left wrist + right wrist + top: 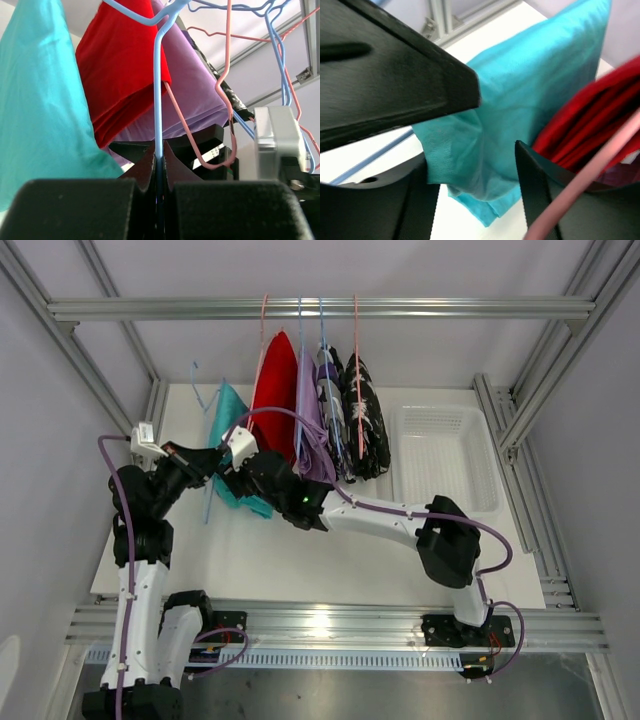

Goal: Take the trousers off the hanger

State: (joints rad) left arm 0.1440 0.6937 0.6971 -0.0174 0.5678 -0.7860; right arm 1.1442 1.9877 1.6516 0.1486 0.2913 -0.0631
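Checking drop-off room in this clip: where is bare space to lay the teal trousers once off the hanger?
The white basket, right of the black blotched trousers, lies empty. The table is bare between the right arm and the near rail. Crowded where the left gripper and right gripper meet at the teal trousers.

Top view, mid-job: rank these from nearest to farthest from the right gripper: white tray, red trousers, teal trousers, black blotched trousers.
From the right gripper:
1. Teal trousers: at its fingers, leftmost of the hanging ones.
2. Red trousers: just right of the teal pair.
3. Black blotched trousers: rightmost of the hanging ones.
4. White tray: far right, past all the trousers.
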